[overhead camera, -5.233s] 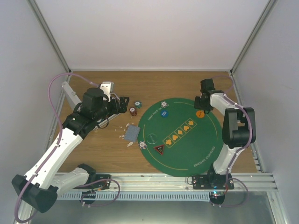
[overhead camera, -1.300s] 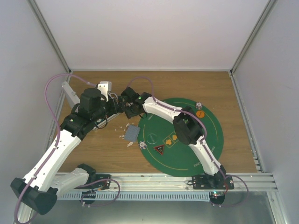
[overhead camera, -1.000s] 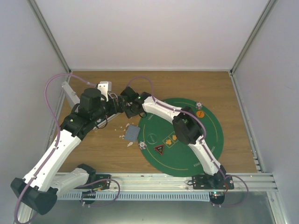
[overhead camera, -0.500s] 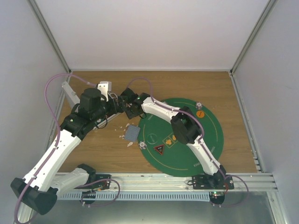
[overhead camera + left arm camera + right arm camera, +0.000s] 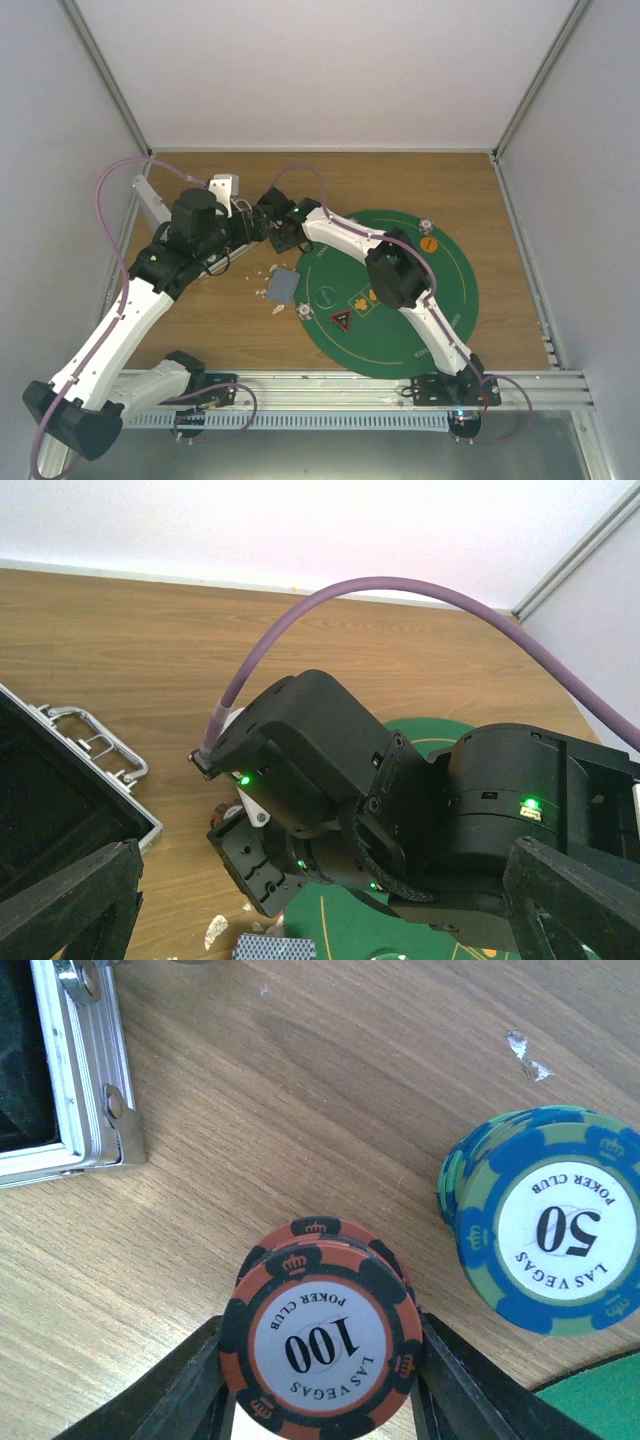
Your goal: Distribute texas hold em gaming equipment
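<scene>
In the right wrist view a short stack of orange-and-black "100" poker chips (image 5: 322, 1335) stands on the wood. My right gripper (image 5: 322, 1365) has its two dark fingers pressed against opposite edges of the top chip. A blue-green "50" chip stack (image 5: 560, 1250) stands just to the right of it. My left gripper (image 5: 320, 920) hangs wide open and holds nothing, close behind the right wrist (image 5: 283, 230). The blue-backed card deck (image 5: 284, 286) lies at the left rim of the green mat (image 5: 400, 320). On the mat sit an orange marker (image 5: 428, 243) and a red-triangle marker (image 5: 341, 320).
The open silver case (image 5: 75, 1080) lies left of the chips, and its corner (image 5: 90, 750) shows under my left wrist. Single chips rest at the mat's rim (image 5: 304, 311) and far side (image 5: 426, 226). Paper scraps (image 5: 268, 292) lie beside the deck. The right arm crosses the mat.
Over five seconds the right arm swung from the mat's far right across to the chip stacks. In the last second its jaws narrowed onto the orange chip. The left arm stayed still.
</scene>
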`<state>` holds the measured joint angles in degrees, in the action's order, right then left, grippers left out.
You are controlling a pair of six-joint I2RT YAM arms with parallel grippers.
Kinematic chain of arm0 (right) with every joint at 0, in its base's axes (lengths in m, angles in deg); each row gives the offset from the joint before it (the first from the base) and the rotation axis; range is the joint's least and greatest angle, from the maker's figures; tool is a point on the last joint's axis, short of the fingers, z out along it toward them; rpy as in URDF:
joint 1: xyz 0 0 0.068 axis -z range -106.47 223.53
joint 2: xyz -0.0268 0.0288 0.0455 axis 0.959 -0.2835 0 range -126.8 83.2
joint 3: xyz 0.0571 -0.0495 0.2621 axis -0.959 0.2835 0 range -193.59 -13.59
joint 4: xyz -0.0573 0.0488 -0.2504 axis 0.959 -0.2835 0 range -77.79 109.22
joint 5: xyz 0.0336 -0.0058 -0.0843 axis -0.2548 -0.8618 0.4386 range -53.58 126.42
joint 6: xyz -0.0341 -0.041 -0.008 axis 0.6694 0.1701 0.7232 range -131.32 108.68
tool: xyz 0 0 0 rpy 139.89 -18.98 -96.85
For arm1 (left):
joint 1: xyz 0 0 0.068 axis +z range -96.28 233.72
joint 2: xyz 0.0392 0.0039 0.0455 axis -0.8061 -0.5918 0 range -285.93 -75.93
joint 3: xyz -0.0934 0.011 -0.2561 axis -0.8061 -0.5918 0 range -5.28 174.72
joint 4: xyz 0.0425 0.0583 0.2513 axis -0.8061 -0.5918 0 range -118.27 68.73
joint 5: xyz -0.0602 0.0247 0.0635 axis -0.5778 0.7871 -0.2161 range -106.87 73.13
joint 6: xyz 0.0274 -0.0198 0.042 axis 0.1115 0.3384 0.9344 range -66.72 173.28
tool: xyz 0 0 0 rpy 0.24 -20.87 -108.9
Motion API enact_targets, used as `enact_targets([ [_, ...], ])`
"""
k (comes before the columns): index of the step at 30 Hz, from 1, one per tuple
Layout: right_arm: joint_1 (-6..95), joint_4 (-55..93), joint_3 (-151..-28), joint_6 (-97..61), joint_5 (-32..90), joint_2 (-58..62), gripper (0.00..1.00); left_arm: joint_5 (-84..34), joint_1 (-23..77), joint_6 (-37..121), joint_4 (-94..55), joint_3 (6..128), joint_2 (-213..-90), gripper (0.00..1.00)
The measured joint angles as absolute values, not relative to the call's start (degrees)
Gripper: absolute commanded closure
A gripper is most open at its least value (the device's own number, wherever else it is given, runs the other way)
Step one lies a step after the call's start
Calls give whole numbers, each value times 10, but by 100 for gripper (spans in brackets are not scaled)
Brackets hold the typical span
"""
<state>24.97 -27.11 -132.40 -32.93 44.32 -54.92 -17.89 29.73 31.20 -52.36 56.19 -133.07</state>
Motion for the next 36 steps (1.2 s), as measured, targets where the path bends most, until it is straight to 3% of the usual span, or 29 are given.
enact_targets([
  [11, 250, -272, -1329, -326, 451, -552, 60, -179, 297, 312, -523, 562, -1331, 1],
  [36, 249, -274, -1298, -321, 447, -509, 60, -179, 297, 312, -524, 562, -1331, 1],
])
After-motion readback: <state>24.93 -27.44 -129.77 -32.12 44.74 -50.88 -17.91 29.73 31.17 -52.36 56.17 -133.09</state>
